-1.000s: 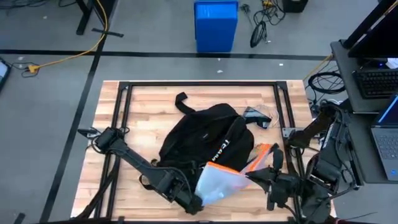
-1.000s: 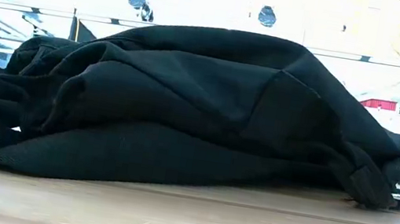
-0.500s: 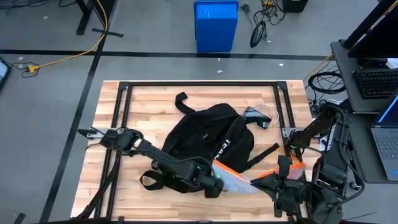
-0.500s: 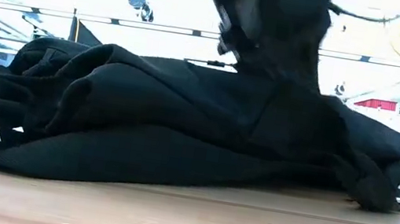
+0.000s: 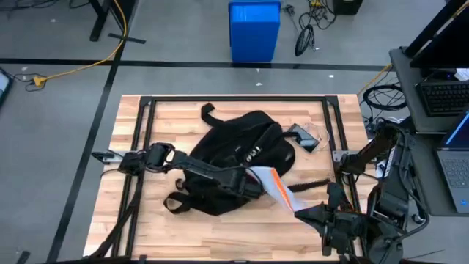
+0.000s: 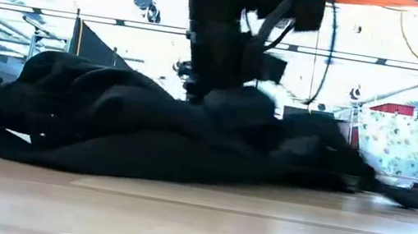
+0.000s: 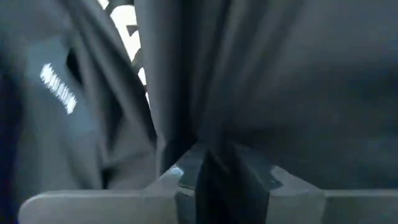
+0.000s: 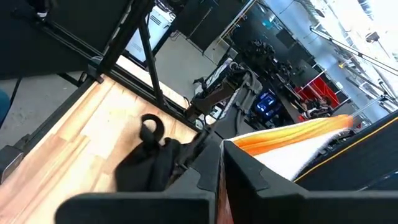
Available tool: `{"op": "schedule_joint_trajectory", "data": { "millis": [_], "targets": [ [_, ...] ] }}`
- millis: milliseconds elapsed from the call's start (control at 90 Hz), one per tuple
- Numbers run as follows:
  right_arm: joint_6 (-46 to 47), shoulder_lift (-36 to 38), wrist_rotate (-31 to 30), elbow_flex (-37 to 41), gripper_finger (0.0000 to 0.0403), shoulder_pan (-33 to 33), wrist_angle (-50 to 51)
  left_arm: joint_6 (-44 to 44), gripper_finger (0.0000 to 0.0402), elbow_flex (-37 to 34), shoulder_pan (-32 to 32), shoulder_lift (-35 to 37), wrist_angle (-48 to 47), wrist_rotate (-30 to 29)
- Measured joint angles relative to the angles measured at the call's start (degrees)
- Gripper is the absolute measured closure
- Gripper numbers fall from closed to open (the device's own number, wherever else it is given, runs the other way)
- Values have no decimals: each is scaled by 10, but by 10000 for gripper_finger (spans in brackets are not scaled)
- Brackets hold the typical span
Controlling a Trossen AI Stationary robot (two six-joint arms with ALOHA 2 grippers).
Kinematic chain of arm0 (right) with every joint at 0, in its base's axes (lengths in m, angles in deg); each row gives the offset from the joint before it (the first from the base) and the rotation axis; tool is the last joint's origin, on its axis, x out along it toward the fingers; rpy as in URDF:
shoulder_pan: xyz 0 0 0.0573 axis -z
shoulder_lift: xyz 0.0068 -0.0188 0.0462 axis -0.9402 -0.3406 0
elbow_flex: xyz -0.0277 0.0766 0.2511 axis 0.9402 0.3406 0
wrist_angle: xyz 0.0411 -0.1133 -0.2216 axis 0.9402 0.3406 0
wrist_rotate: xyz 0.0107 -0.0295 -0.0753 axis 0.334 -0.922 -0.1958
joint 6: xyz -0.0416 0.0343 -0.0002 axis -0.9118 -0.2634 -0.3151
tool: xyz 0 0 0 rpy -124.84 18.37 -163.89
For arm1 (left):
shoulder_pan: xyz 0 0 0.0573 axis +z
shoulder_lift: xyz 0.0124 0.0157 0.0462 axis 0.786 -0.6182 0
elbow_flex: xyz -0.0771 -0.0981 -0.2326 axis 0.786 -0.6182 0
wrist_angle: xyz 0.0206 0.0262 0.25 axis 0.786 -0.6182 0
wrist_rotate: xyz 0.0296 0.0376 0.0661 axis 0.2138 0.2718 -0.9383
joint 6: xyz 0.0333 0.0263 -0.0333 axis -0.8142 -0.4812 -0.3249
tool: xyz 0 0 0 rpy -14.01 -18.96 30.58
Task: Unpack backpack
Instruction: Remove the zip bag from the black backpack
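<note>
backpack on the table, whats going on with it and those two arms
The black backpack lies on the wooden table. The left gripper is shut on its fabric at the near right side. The right gripper is shut on an orange-edged clear pouch that stretches from the bag's side toward it, apparently being drawn out. A small dark item lies beside the bag on the far right.

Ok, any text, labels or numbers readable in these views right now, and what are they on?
White lettering on the backpack: shows in the high view, too small and tilted to read.
White print on the backpack fabric, left wrist view: blurred, unreadable.
Blue bin on the floor: no lettering visible.
Orange-edged clear pouch: no lettering visible.
Nothing else legible.
</note>
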Motion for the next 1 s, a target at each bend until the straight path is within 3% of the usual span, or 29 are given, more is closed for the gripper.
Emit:
{"op": "schedule_joint_trajectory", "data": {
  "millis": [244,422,578,667,922,1000],
  "targets": [
    [0,0,3,0,403,0,0,123,389,-1,-5,6,-179,-18],
    [0,0,3,0,403,0,1,175,398,-1,-29,14,-252,-22],
    [0,0,-3,0,403,0,7,166,398,5,-54,24,-216,-41],
    [1,0,-26,0,403,1,11,118,398,17,-68,24,-178,-54],
    [14,0,-30,0,403,9,24,-82,398,19,-73,24,61,-65],
    [15,0,-30,0,403,9,24,-106,398,14,-61,24,101,-71]
  ]
}}
